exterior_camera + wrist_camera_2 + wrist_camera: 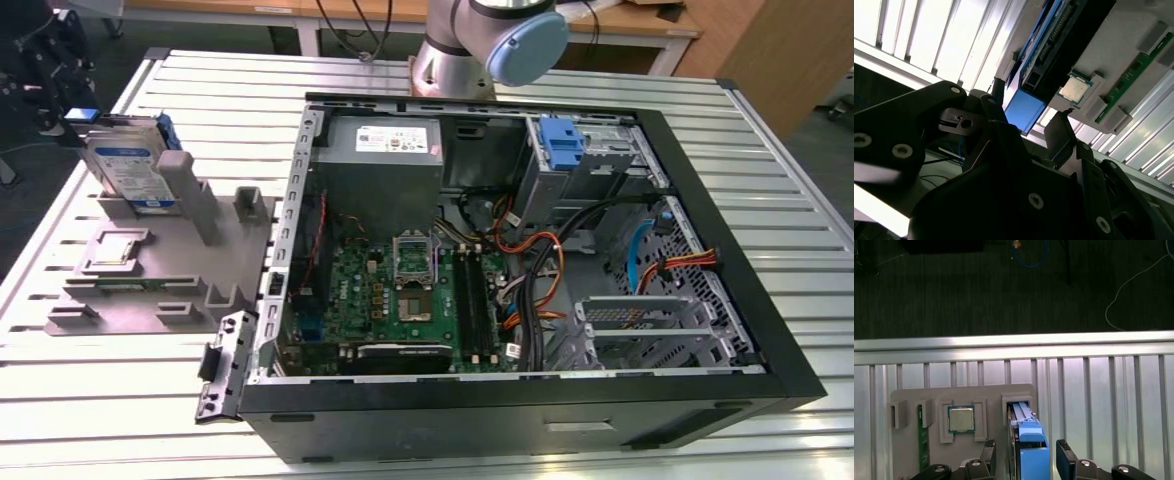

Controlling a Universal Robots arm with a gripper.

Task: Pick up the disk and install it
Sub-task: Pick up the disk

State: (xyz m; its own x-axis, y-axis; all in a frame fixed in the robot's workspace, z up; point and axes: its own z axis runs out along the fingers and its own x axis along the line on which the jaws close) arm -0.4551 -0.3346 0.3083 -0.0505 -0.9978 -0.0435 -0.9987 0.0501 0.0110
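While the disk stands upright in a slot of the grey holder block, on the exterior view's left and well apart from the open computer case, no part of the installation is done. In the first wrist view the gripper is released: its fingers are spread, and the blue carrier of the disk appears between them. No contact is evident, and the height above the disk cannot be told. If the jaws closed off-centre, or on the carrier's plastic end alone, the plastic could flex and the disk could tilt or slip. A lift not aligned with the slot could bind the disk and drag the holder block, disturbing the processor chip and the memory module seated beside it. A tilted grasp would likely foul the metal drive bay.
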